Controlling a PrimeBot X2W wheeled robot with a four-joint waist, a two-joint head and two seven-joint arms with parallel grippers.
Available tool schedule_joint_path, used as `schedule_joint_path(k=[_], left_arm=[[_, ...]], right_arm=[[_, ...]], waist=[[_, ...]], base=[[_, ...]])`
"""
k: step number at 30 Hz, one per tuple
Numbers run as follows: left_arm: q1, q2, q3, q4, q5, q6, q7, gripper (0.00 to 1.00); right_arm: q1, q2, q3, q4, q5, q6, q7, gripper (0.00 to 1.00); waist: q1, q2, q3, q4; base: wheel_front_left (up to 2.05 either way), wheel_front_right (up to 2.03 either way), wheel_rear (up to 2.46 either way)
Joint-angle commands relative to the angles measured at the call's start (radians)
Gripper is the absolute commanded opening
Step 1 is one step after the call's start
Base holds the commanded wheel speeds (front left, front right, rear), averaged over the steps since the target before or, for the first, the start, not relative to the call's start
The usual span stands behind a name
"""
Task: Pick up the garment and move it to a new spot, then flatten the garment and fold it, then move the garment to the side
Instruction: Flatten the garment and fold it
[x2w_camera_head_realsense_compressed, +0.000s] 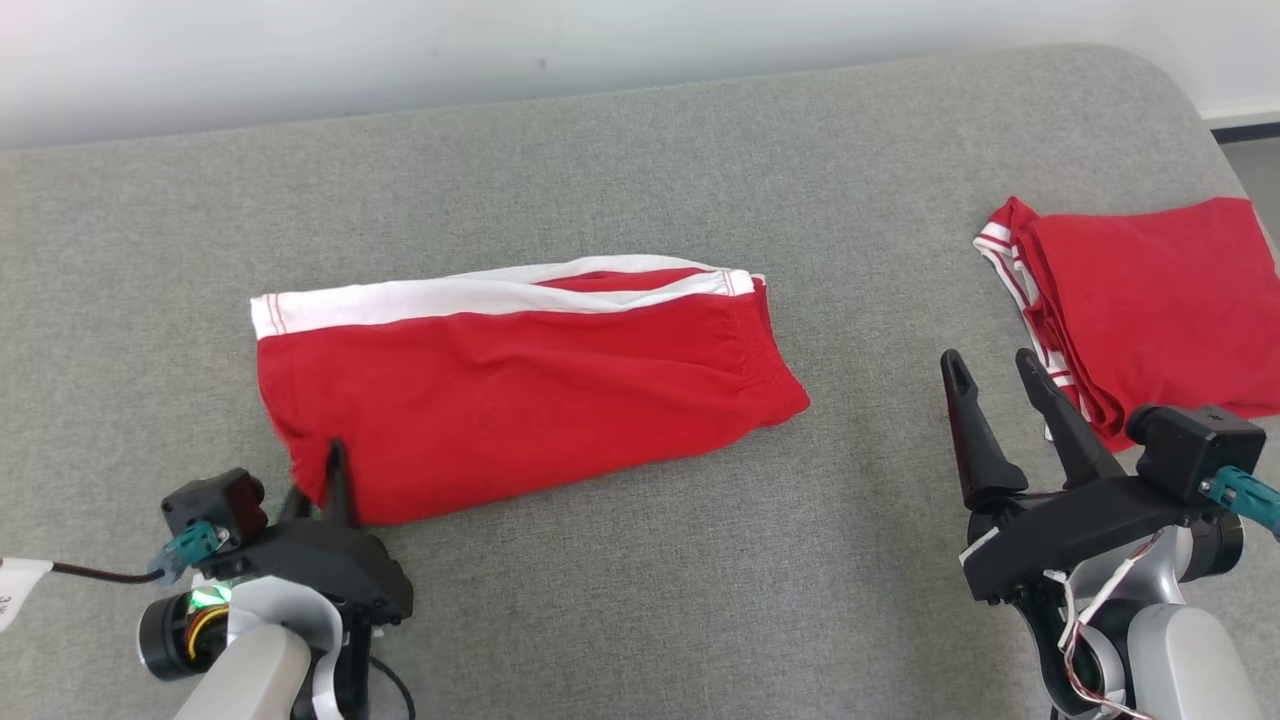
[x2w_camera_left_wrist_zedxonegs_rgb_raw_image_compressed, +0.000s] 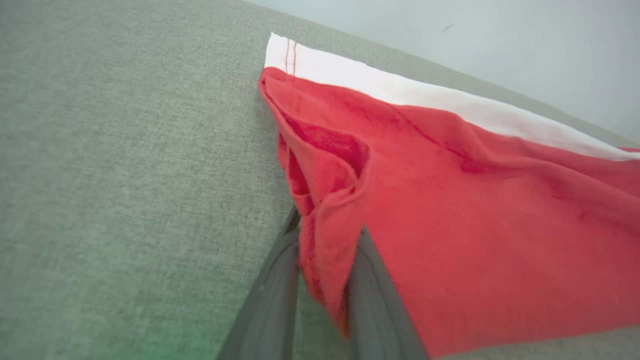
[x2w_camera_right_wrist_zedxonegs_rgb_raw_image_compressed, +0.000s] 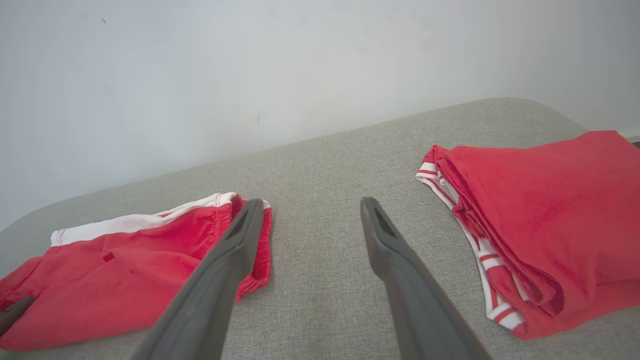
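The garment (x2w_camera_head_realsense_compressed: 520, 390) is a pair of red shorts with a white side stripe, lying lengthwise in the middle of the grey padded surface (x2w_camera_head_realsense_compressed: 640, 150). My left gripper (x2w_camera_head_realsense_compressed: 318, 478) is at its near left corner, shut on a pinch of the red cloth. In the left wrist view that corner of the garment (x2w_camera_left_wrist_zedxonegs_rgb_raw_image_compressed: 475, 200) bunches up between the two closed fingers of the left gripper (x2w_camera_left_wrist_zedxonegs_rgb_raw_image_compressed: 327, 227). My right gripper (x2w_camera_head_realsense_compressed: 990, 362) hovers open to the right of the shorts, holding nothing. The right wrist view shows the right gripper (x2w_camera_right_wrist_zedxonegs_rgb_raw_image_compressed: 311, 202) spread wide, with the garment (x2w_camera_right_wrist_zedxonegs_rgb_raw_image_compressed: 125, 270) at lower left.
Another red garment with white-striped trim (x2w_camera_head_realsense_compressed: 1150, 300) lies folded at the right edge of the surface, close beside my right gripper; it appears as the folded pile (x2w_camera_right_wrist_zedxonegs_rgb_raw_image_compressed: 550, 210) in the right wrist view. A pale wall (x2w_camera_head_realsense_compressed: 400, 50) runs behind the surface.
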Motion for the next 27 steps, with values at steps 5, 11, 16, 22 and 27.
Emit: schedule_joint_path(k=[5,11,16,22,27], left_arm=[[0.043,0.012,0.014,-0.021,0.017,0.012,-0.055,1.00],[0.107,0.061,0.022,-0.106,0.109,-0.010,-0.116,1.00],[0.189,0.092,0.056,-0.248,0.212,-0.062,-0.120,1.00],[0.288,0.092,0.135,-0.409,0.286,-0.144,-0.120,1.00],[0.379,0.070,0.225,-0.509,0.332,-0.198,-0.120,1.00]], right_arm=[[0.004,0.001,0.006,-0.003,-0.014,-0.002,0.029,1.00],[0.035,0.001,-0.030,0.023,-0.009,-0.002,0.141,1.00],[0.055,0.001,-0.082,0.033,0.009,-0.002,0.234,1.00],[0.027,0.001,-0.132,0.026,-0.003,-0.002,0.392,1.00],[-0.057,0.001,-0.129,0.057,-0.009,-0.002,0.492,1.00]], waist=[[0.0000,0.0000,-0.018,0.015],[0.0000,0.0000,-0.072,0.052],[0.0000,0.0000,-0.120,0.093],[0.0000,0.0000,-0.136,0.131],[0.0000,0.0000,-0.111,0.159]], base=[[0.00,0.00,0.00],[0.00,0.00,0.00],[0.00,0.00,0.00],[0.00,0.00,0.00],[0.00,0.00,0.00]])
